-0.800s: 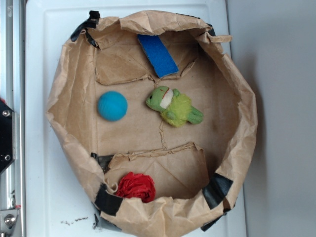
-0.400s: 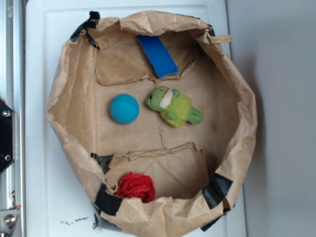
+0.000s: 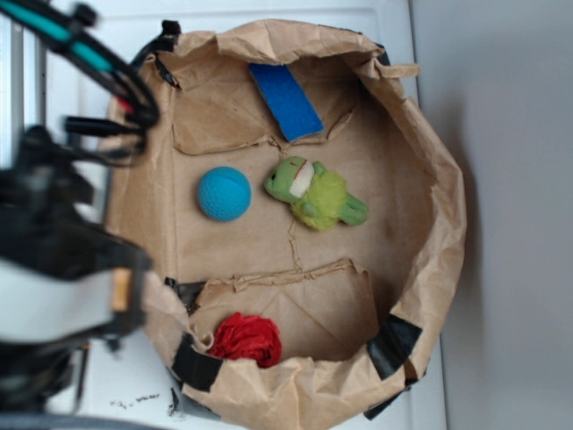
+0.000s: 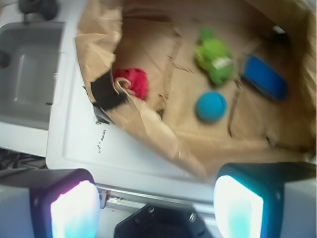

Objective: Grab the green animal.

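The green animal (image 3: 315,193), a fuzzy lime plush with a cream band on its head, lies on its side in the middle of the brown paper bag tray (image 3: 448,206). In the wrist view the green animal (image 4: 214,55) shows far ahead, inside the paper tray (image 4: 148,116). My gripper (image 3: 112,139) hangs blurred over the tray's left rim, well left of the animal. In the wrist view my gripper (image 4: 156,208) is open, its jaws wide apart with nothing between them, above the white surface (image 4: 79,144) outside the tray.
A teal-blue ball (image 3: 224,193) rests just left of the animal. A red ruffled cloth lump (image 3: 246,339) sits at the tray's near edge, a blue sponge (image 3: 285,100) leans on the far wall. A grey recess (image 4: 29,74) lies off to the left in the wrist view.
The arm has swung into the exterior view from the left, covering the tray's left rim. Before that, the blue ball rolled a little right toward the animal. The animal has not moved.
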### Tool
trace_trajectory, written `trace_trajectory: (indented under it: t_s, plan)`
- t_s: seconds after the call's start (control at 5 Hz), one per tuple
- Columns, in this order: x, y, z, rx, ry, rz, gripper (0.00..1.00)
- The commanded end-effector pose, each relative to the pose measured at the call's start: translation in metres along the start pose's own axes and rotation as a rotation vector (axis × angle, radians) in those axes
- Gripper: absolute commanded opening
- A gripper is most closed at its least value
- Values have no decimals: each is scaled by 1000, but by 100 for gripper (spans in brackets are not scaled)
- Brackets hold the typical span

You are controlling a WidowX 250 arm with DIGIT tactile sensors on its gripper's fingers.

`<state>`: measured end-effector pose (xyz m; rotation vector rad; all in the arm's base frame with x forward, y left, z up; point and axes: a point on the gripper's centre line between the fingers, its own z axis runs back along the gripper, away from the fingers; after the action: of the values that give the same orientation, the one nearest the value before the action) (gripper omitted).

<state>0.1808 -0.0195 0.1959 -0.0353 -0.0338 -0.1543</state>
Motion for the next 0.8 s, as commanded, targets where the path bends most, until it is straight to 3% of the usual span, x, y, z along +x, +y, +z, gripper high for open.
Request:
trace_trajectory:
  t_s: [0.0, 0.4, 0.6]
  plan:
    - [24, 25, 5, 91, -80, -37, 100]
    - [24, 25, 5, 91, -80, -37, 100]
    - [20, 25, -8, -2, -152, -181, 100]
